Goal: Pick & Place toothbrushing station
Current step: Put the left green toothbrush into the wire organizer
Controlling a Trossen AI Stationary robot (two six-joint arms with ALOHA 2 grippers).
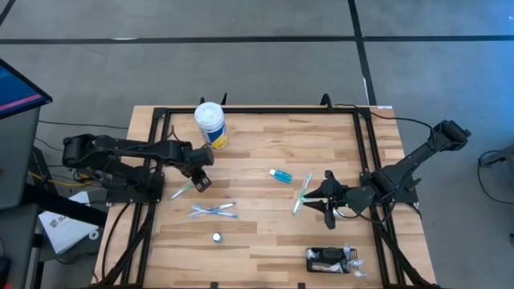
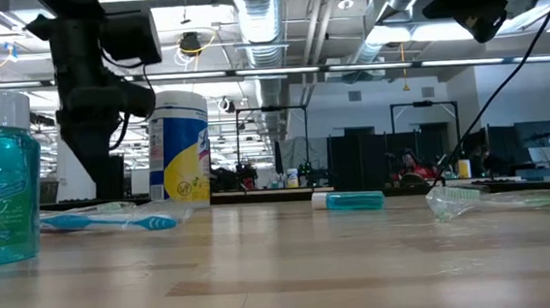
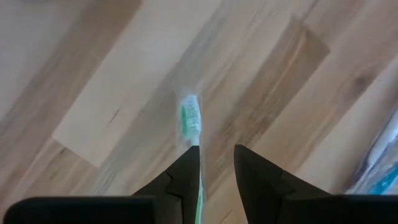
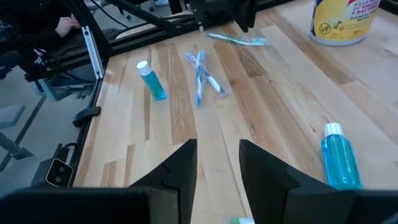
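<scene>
My workplace, an industrial robotics lab: exposed ceiling ducts (image 2: 266,24), concrete floor (image 1: 241,56), more rigs (image 2: 353,163) beyond my desk (image 2: 292,260).

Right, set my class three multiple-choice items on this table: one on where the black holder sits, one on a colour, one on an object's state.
1. Where is the toothbrushing station?
A. beside the tub
B. by the table edge, on the right arm side
C. under the left arm

2. What colour is the lid of the tub?
A. white
B. red
C. black

3. How is the small blue bottle near the table's middle?
A. upright
B. lying on its side
C. held in jaws

Answers:
1 B, the high view shows it at that edge.
2 A, the lid shows white from above.
3 B, the low view shows it flat on the wood.
</scene>
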